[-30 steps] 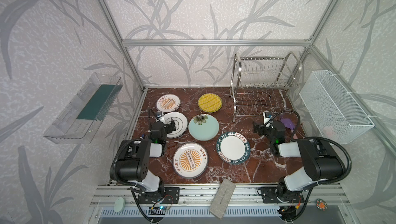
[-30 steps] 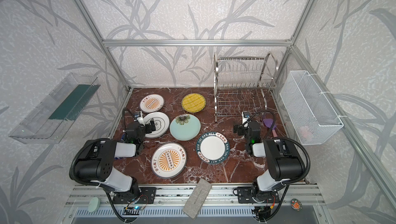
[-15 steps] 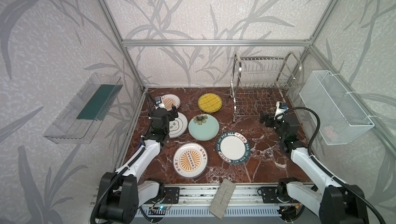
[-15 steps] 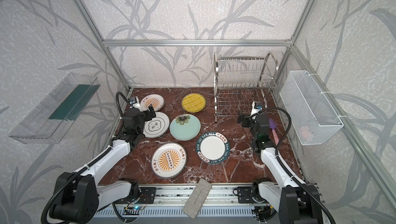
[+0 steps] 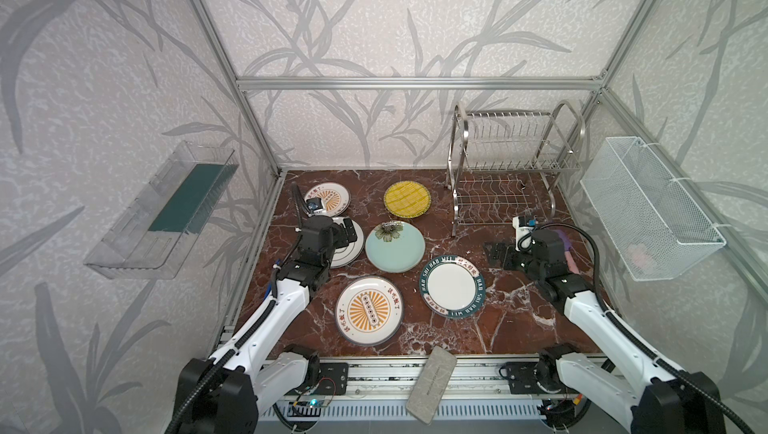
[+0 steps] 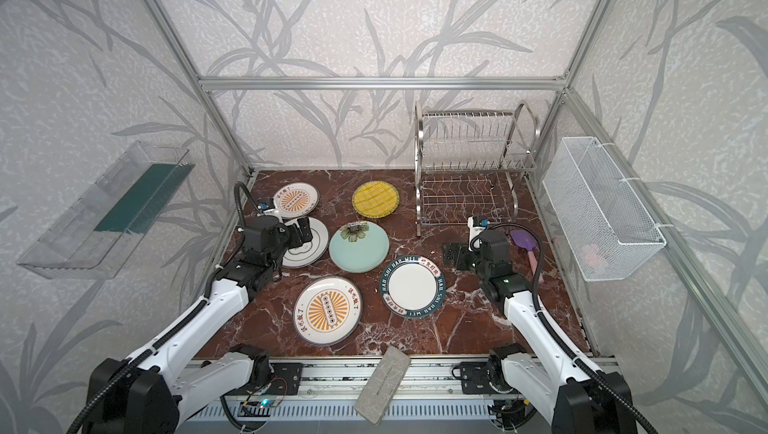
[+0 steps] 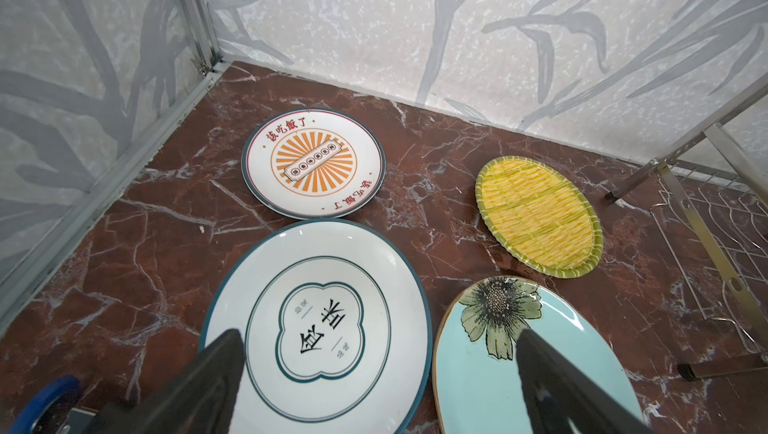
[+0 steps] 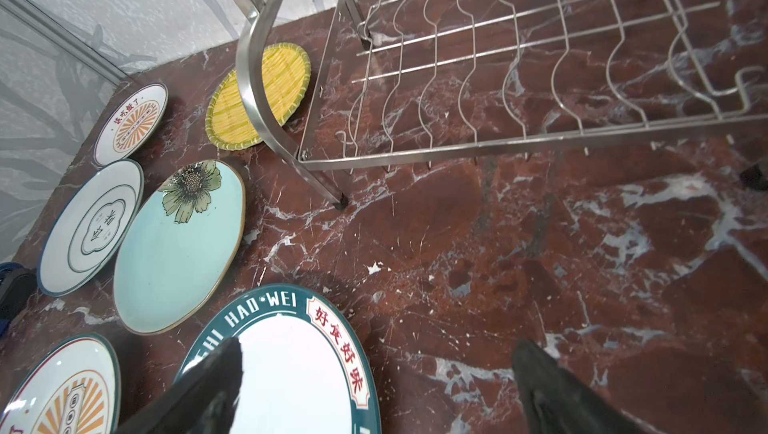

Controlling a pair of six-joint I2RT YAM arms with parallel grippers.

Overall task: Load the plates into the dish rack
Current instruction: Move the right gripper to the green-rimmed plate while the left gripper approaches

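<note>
1. While all six plates lie flat and face up on the red marble tabletop, the dish rack stands apart from them in the back right corner.
2. At the back left sits the small sunburst plate, with the yellow plate to its right, near the rack's left leg.
3. In the middle row the black-ringed plate lies just beside the mint flower plate.
4. Nearest the front are the large sunburst plate and, to its right, the teal-rimmed plate.
5. Left gripper: its jaws are spread wide and hold nothing. It hovers over the black-ringed plate, and in the wrist view one finger shows over that plate's edge and the other over the mint flower plate.
6. Right gripper: its jaws are also spread wide and hold nothing. It hangs in front of the rack, one finger over the teal-rimmed plate's rim and the other over bare marble.
7. A purple-headed utensil lies beside the right arm.
8. On the right wall hangs a white mesh basket, on the left wall a clear plastic tray.
</note>
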